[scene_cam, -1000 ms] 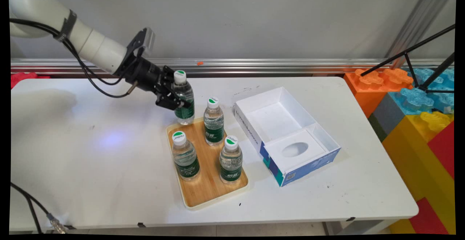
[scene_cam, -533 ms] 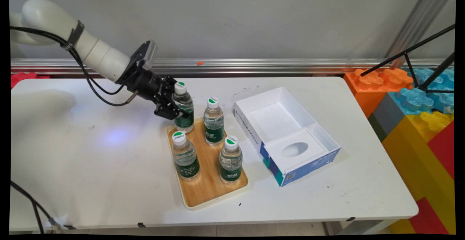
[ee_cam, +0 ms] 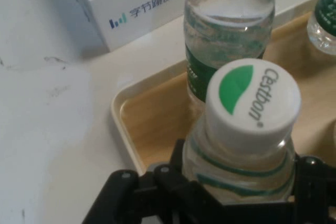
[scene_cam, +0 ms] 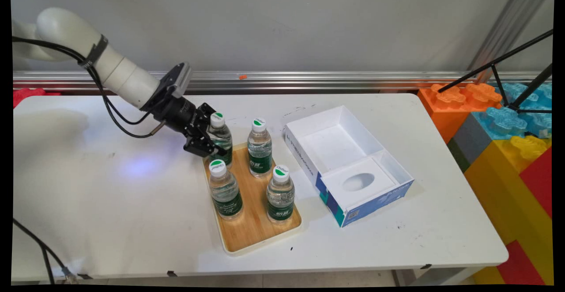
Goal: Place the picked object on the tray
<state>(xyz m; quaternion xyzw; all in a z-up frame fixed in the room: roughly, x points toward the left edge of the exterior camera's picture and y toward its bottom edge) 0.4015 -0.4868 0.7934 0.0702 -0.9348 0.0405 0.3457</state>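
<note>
— Jaws first: how do they stand?

— Pinched on a clear plastic water bottle with a green label and a white cap (scene_cam: 219, 137). My black two-finger gripper (scene_cam: 211, 144) clasps its body from the left, below the shoulder. From my hand, the cap (ee_cam: 253, 100) sits right above the linkage, green leaf mark and lettering facing up.

— Where is that bottle?

— At the far left corner of the bamboo tray with the cream rim (scene_cam: 247, 230). Whether its base rests on the wood or hangs just above it, I cannot tell; my fingers hide the bottom.

— What stands around it?

— Three more bottles of the same kind, all upright on the tray. One stands just beside mine on the right (scene_cam: 259, 148), one at the near left (scene_cam: 225, 190) and one at the near right (scene_cam: 280, 195). My hand camera shows the neighbour (ee_cam: 228, 19) close behind the cap, with the tray's rim (ee_cam: 123, 129) curving past it.

— And past the tray?

— An open white cardboard box with blue sides (scene_cam: 348, 164) lies to the right on the white table (scene_cam: 110, 203), near the tray but apart from it. Its near compartment holds a white insert with an oval hollow (scene_cam: 358, 181). Big coloured plastic building blocks (scene_cam: 507, 133) are stacked beyond the table's right end.
</note>
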